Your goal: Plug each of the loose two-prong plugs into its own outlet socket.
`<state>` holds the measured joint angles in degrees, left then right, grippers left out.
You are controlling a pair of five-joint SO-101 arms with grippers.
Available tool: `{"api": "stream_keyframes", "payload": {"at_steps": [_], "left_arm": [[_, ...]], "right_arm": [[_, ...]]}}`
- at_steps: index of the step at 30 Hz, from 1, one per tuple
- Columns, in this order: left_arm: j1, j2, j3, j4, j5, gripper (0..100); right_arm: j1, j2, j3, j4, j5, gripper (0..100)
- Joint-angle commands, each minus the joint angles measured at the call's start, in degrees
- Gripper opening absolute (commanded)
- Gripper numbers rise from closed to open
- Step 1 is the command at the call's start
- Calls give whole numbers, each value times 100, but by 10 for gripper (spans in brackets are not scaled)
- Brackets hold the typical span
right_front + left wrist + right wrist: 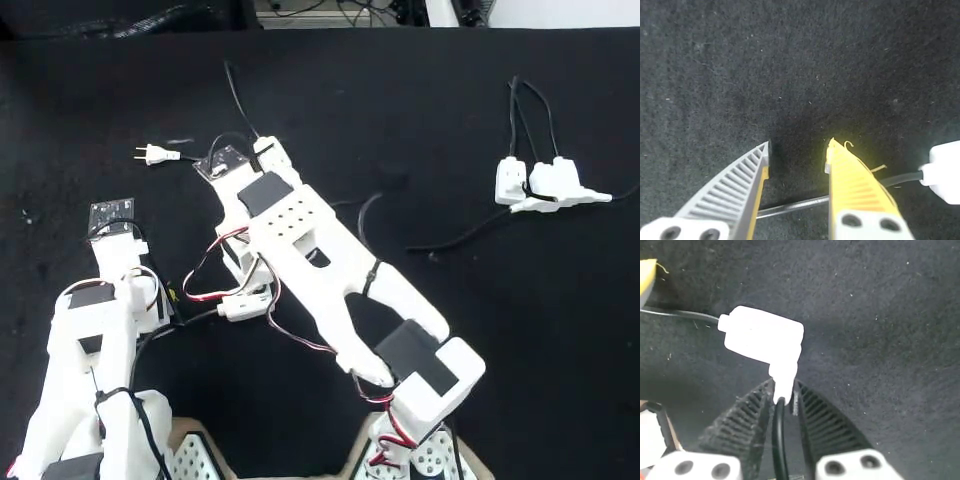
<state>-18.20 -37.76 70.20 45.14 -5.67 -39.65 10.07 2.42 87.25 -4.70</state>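
right fingers (822,420) pinch a white plug (762,337) by its neck; it sits up against a white outlet. left fingers (855,185) gape, empty.

We saw two white printed arms. The left arm (85,350) and right arm (320,260) each carried black motor blocks; the right's dotted plate (292,215) sat toward its 11 o'clock end. Red, black and white wires (212,250) looped at its 9 o'clock side. The left gripper (798,145) had one grey ribbed finger (740,185) and one yellow finger (855,185); the right gripper (784,385) had dark ribbed fingers (740,425) on white two-screw bases.
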Motion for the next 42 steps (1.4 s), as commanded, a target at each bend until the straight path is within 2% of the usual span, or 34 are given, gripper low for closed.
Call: {"api": "stream_keyframes", "payload": {"at_steps": [1, 9, 33, 42], "left_arm": [[-66, -193, -48, -97, 9, 191], [-66, -193, -57, -97, 9, 191], [-66, -193, -57, -97, 9, 191], [-75, -193, -57, -97, 9, 191]], "right_arm": [[26, -356, -189, 18, 53, 10], [70, -347, -338, 308, 18, 10], [70, -312, -418, 264, 9, 10], [105, 549, -1341, 721, 9, 10]]}}
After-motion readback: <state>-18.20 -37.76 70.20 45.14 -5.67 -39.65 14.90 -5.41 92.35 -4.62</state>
